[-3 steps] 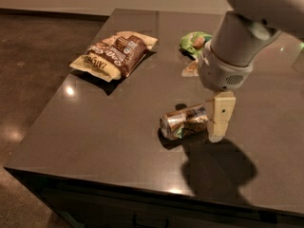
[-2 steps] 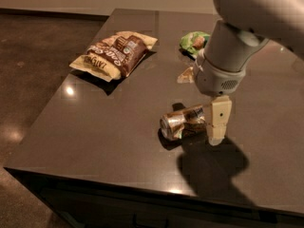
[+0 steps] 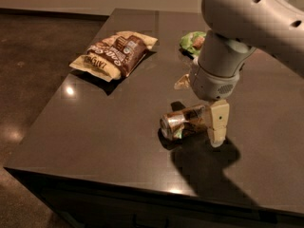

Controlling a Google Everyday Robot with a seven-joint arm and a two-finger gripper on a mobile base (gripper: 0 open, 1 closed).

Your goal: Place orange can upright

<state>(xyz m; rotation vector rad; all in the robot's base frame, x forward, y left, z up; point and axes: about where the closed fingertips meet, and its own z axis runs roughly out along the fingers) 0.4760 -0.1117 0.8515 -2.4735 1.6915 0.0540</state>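
Observation:
The orange can lies on its side on the dark table, near the front middle, with a silver end facing front-left. My gripper hangs from the large white arm directly over the can's right end. It is open. The near finger stands against the can's right end, and the far finger shows behind the can, apart from it. The can rests on the table.
A brown snack bag lies at the back left of the table. A green snack bag lies at the back, partly hidden by the arm. The table's front edge and left edge are close by, with dark floor beyond.
The arm has moved left and lower over the can. The near finger now sits against the can's right end. The can has not moved.

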